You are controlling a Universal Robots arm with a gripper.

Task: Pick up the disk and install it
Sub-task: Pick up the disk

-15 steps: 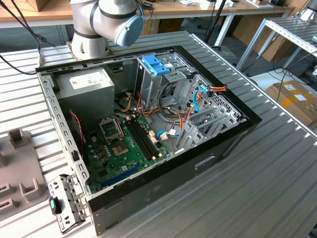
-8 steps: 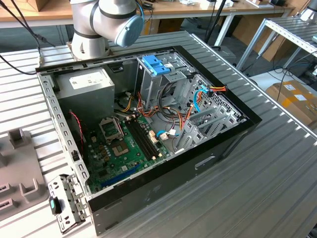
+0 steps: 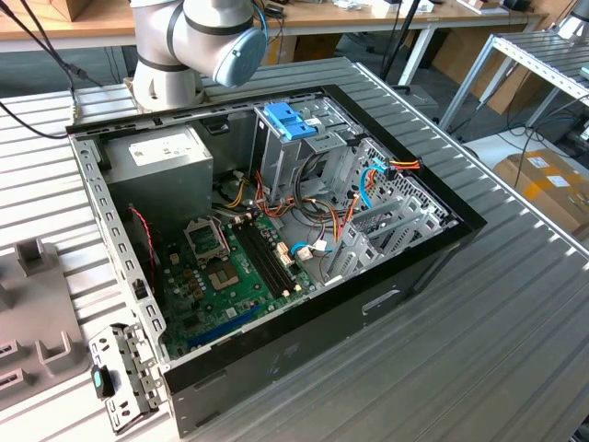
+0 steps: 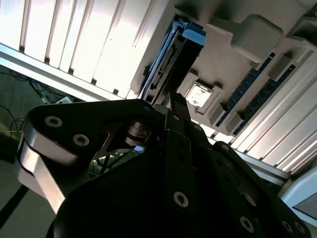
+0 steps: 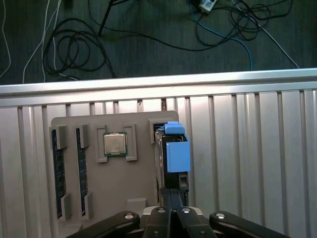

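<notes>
In the exterior view, one robot arm (image 3: pixel 193 37) stands at the upper left of the frame, behind one open computer case (image 3: pixel 276 364) at the centre, on one ribbed metal table (image 3: pixel 515 322). Inside the case are one motherboard (image 3: pixel 230 276), one big grey box (image 3: pixel 156 180) bearing one white sticker (image 3: pixel 152 147), and one metal cage (image 3: pixel 294 138) with a blue plastic top. One loose metal bracket (image 3: pixel 124 378) lies at the lower left, and one cardboard box (image 3: pixel 543 184) sits at the right edge. In the first wrist view, one grey tray (image 5: pixel 129 183) holds one disk (image 5: pixel 173 153), one processor chip (image 5: pixel 115 144) and two memory sticks (image 5: pixel 56 173), with one gripper (image 5: pixel 171 201) beside the disk.
</notes>
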